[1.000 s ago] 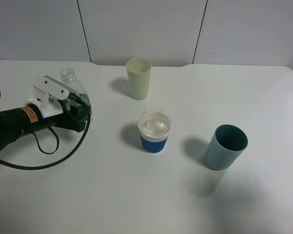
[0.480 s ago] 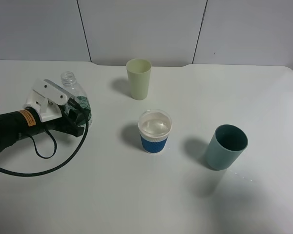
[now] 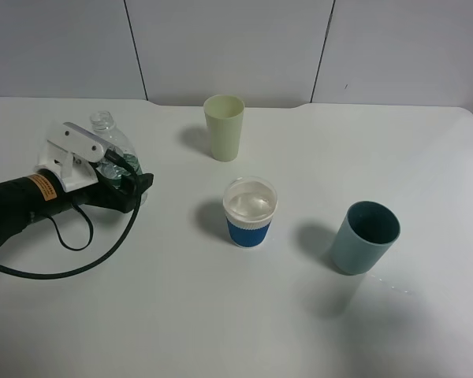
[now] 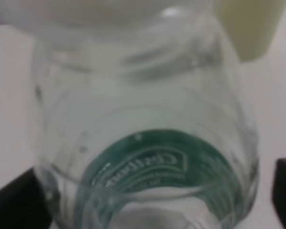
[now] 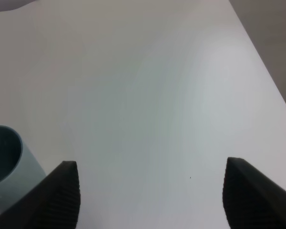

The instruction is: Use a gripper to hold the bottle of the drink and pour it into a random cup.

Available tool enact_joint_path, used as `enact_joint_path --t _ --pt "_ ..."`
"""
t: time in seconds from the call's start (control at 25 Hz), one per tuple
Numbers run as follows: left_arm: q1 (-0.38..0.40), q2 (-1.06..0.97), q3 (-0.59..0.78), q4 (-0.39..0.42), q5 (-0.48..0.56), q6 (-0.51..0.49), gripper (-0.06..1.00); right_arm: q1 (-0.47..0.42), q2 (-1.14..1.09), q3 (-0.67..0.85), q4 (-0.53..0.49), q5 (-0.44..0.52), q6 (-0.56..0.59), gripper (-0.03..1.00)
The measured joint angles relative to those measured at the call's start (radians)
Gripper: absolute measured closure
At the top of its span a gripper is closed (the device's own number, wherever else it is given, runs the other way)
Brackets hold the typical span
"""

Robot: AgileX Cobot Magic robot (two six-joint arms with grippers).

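Right gripper (image 5: 152, 195): only two dark ribbed fingertips show in its wrist view, cut off at the frame edge. They are spread wide with nothing between them, just bare white table (image 3: 221, 315). The arm itself does not show in the high view.

Nearest on the table in the high view: a black cable (image 3: 87, 252) looping at the left, and the teal cup (image 3: 365, 236) at the right, upright (a slice of it also sits at the edge of the right wrist view (image 5: 5, 162)).

Next back, in the middle, the white cup (image 3: 250, 213) with a blue band stands upright. Its inside looks shiny and pale. Can't tell whether that is liquid.

At the left, the black arm (image 3: 16, 205) with an orange label (image 3: 46, 187) runs off the frame edge.

The left gripper (image 3: 124, 175) sits around the bottle (image 3: 110, 134). Its white body and dark fingers hide most of the lower bottle.

The bottle is upright on the table, well left of the white cup. It is clear plastic with a green label and no cap.

In the left wrist view the bottle (image 4: 148, 143) is blurred and fills the frame. The dark fingers are just slivers at the edges and stand apart. One sliver is against the bottle wall, the other shows a gap, so there is no clamp.

Farthest back is the pale green cup (image 3: 224, 126), upright, blurred and cropped in the left wrist view (image 4: 248, 28).
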Motion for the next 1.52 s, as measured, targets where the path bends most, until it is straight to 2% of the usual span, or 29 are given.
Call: enact_joint_path --t 0.12,0.36,0.56,0.96,1.12,1.52 --pt "0.000 0.000 0.000 -0.004 -0.010 -0.012 -0.04 0.000 0.000 0.000 0.000 0.000 0.000 0.33" --pt "0.000 -0.004 0.006 -0.007 -0.042 -0.013 -0.05 0.000 0.000 0.000 0.000 0.000 0.000 0.33" --pt "0.000 -0.049 0.060 -0.049 -0.108 -0.014 -0.05 0.000 0.000 0.000 0.000 0.000 0.000 0.33" --pt "0.000 -0.200 0.193 -0.073 -0.111 -0.014 -0.05 0.000 0.000 0.000 0.000 0.000 0.000 0.33" --pt "0.000 -0.290 0.235 -0.115 -0.111 -0.014 -0.05 0.000 0.000 0.000 0.000 0.000 0.000 0.33" --pt "0.000 -0.629 0.237 -0.294 -0.110 -0.058 -0.04 0.000 0.000 0.000 0.000 0.000 0.000 0.33"
